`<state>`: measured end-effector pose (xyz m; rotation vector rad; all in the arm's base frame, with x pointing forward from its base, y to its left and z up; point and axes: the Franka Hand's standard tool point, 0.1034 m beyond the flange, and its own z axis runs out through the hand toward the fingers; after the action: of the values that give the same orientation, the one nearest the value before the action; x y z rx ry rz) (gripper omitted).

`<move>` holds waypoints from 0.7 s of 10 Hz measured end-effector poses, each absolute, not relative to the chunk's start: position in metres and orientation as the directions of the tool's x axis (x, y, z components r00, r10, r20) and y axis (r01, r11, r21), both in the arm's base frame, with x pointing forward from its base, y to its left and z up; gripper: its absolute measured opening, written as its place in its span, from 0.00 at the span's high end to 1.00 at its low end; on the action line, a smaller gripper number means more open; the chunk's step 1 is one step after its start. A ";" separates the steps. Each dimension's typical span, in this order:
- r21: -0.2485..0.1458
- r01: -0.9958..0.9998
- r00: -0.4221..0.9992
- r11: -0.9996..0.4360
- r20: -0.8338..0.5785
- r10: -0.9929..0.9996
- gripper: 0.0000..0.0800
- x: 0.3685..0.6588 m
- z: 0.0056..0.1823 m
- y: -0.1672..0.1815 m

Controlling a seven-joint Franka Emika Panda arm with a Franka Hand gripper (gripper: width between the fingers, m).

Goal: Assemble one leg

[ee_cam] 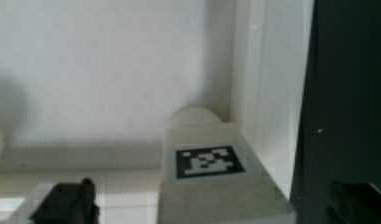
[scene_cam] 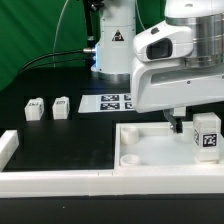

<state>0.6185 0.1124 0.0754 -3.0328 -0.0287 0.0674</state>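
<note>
**The leg (scene_cam: pixel 207 136) was stood upright on the white panel (scene_cam: pixel 158 146), with the claw spread open around it.**

The gripper (ee_cam: pixel 208 206) was seen with its jaws held wide, one on each side of the leg and neither touching it, so nothing was grasped. The leg was placed at the panel's corner toward the exterior view's right, close beside the panel's raised wall. Whether it was seated in a socket could not be told. A second leg (scene_cam: pixel 35 107) and a third leg (scene_cam: pixel 62 106) were left off the panel, on the black table (scene_cam: pixel 60 138), well apart from it toward the exterior view's left. The marker board (scene_cam: pixel 113 101) was laid just behind the panel. The leg was judged light, stiff and smooth, and so liable to slip or tip if pinched off-centre. A hold across two opposite flat sides, near mid-height, was judged best.
</note>
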 end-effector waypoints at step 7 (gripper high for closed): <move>-0.106 -0.030 0.999 -0.994 -0.048 -0.025 0.64 0.619 0.075 0.112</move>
<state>0.6185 0.1123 0.0754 -3.0331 0.0425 0.0712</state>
